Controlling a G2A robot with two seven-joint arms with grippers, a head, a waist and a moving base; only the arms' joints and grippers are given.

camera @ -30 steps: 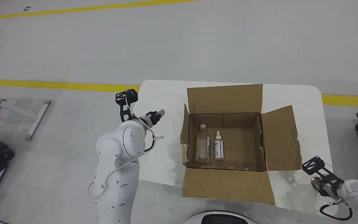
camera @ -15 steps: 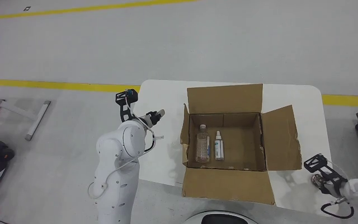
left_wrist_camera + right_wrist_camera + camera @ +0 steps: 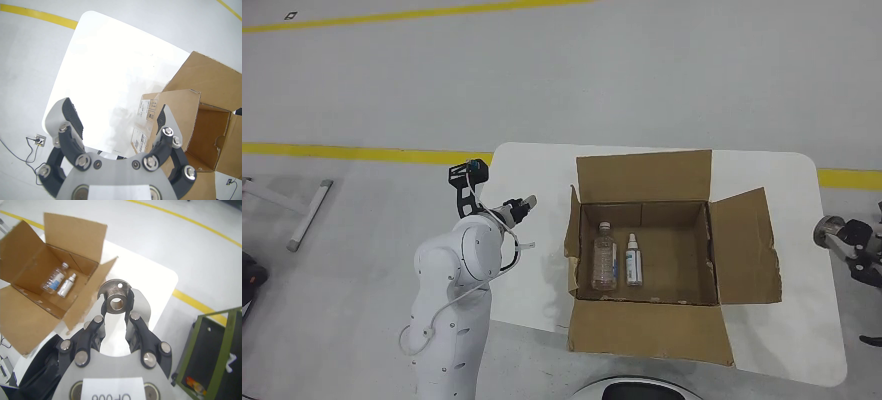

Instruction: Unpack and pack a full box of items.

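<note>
An open cardboard box [image 3: 747, 262] sits on the white table [image 3: 532, 190], flaps spread. On its floor lie a clear water bottle [image 3: 604, 256] and a small white spray bottle [image 3: 633, 260]; both bottles [image 3: 53, 279] [image 3: 67, 285] also show in the right wrist view. My right gripper [image 3: 117, 300] is shut on a metal flanged bushing [image 3: 114, 294], held above the table's right edge beside the box's right flap; from above the bushing [image 3: 829, 232] shows at the far right. My left gripper [image 3: 117, 117] hangs open with nothing in it over the table's left part, left of the box [image 3: 189, 117].
A green-framed black cart [image 3: 217, 351] stands on the floor to the right of the table. A yellow floor line [image 3: 352, 153] runs behind the table. A floor socket with a cable [image 3: 38, 141] lies off the table's left side.
The right arm rose from the table's near right corner to farther back along the right edge, carrying the metal bushing. The left arm kept still.
</note>
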